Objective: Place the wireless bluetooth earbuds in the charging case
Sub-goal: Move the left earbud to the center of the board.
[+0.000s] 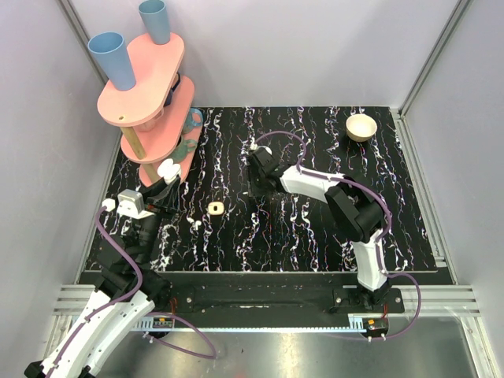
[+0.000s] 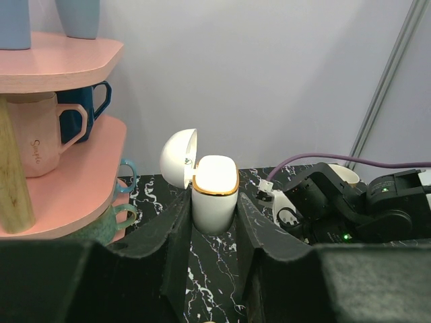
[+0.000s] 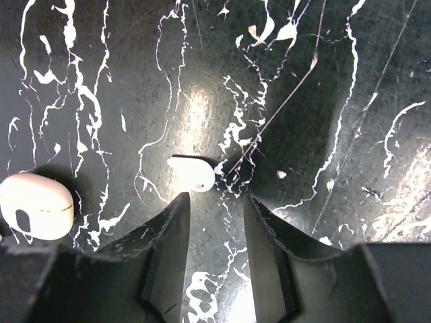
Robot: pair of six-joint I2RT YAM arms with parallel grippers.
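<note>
Pink tiered rack [image 1: 153,75] far left, two blue cups [image 1: 113,59] on top; small bowl [image 1: 361,127] far right on marbled table [image 1: 299,246]

Black table [image 1: 276,236] veined with white; pink rack [image 1: 150,79], blue cup [image 1: 114,59]; white charging case [image 2: 214,195] with a gold rim; white earbud [image 3: 193,172].

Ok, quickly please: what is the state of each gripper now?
Left gripper: closed on the charging case, lid open.
Right gripper: open, holding nothing; an earbud lies just beyond its fingertips.
</note>
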